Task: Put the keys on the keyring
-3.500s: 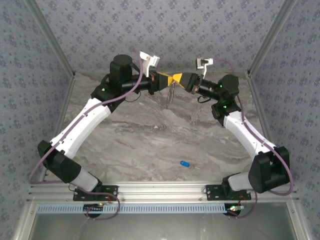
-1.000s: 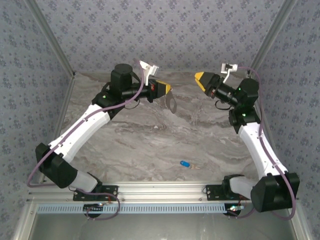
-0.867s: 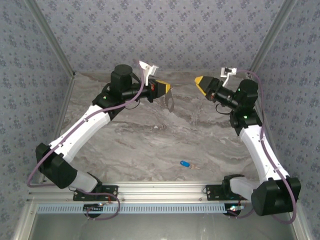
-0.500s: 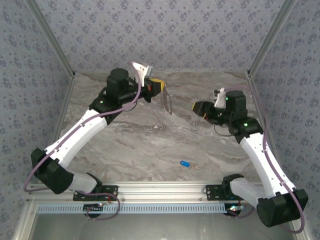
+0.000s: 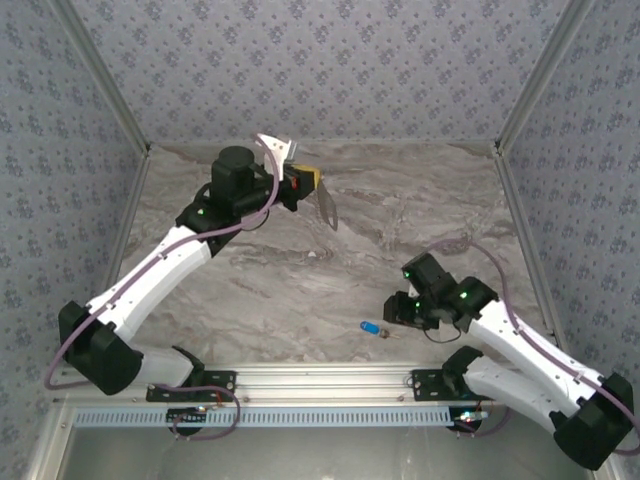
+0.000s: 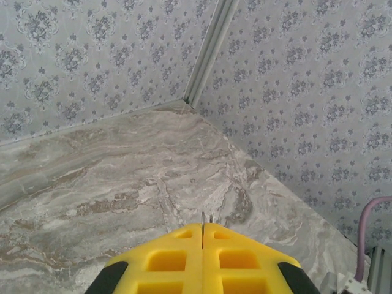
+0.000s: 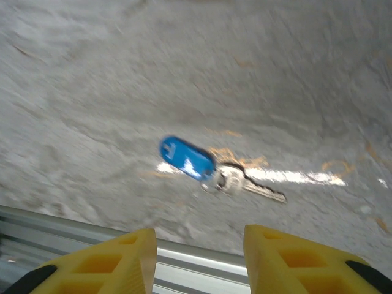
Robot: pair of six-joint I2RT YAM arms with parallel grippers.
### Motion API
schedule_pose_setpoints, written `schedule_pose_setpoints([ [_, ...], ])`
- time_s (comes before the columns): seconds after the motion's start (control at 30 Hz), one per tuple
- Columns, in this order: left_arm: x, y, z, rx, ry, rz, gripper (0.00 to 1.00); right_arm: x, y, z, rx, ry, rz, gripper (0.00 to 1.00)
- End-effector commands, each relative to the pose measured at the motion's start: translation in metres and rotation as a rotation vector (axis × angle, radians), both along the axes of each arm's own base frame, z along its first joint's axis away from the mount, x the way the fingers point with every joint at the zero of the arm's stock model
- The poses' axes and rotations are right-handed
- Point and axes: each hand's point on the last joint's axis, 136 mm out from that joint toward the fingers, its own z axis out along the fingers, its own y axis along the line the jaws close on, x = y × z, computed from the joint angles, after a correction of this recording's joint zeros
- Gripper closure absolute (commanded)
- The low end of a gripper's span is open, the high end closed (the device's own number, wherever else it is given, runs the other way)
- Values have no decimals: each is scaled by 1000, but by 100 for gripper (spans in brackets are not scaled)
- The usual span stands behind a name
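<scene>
Pinches keyring (image 5: 327, 205) in left gripper (image 5: 310, 180), fingers together on it, loop dangling above table (image 5: 280, 280) near back wall (image 5: 350, 70). Hangs right gripper (image 7: 199, 251), fingers apart, over key (image 7: 187, 159), flat on table beside front rail (image 7: 73, 223).

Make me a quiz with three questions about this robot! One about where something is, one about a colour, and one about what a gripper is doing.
1. Where is the key?
A. Lying on the table, near the front rail
B. Hanging on the wall
C. On top of an arm

2. What colour is the key's head?
A. Red
B. Blue
C. Green

3. How is the right gripper?
A. Open, holding nothing
B. Shut on the key
C. Shut on the keyring

Answers:
1 A: the key lies flat on the marble, close to the rail.
2 B: its plastic head is bright blue.
3 A: the yellow fingers stand apart, with the key lying just ahead of them.
</scene>
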Motion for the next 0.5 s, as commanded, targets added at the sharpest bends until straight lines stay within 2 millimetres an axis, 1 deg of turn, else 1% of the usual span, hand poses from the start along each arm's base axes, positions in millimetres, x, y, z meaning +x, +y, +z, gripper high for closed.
schedule_pose_setpoints([
  [0.0, -11, 9, 24, -59, -44, 7, 100, -8, -19, -16, -139, 7, -7, 58],
  [0.17, -17, 13, 24, -46, -39, 6, 100, -5, -13, -24, -207, -10, 75, 61],
  [0.33, -18, 15, 23, -60, -33, 15, 100, -1, 7, -32, -249, -12, 227, 67],
  [0.47, -17, 13, 25, -51, -36, 7, 100, 0, 23, -37, -261, -33, 341, 67],
])
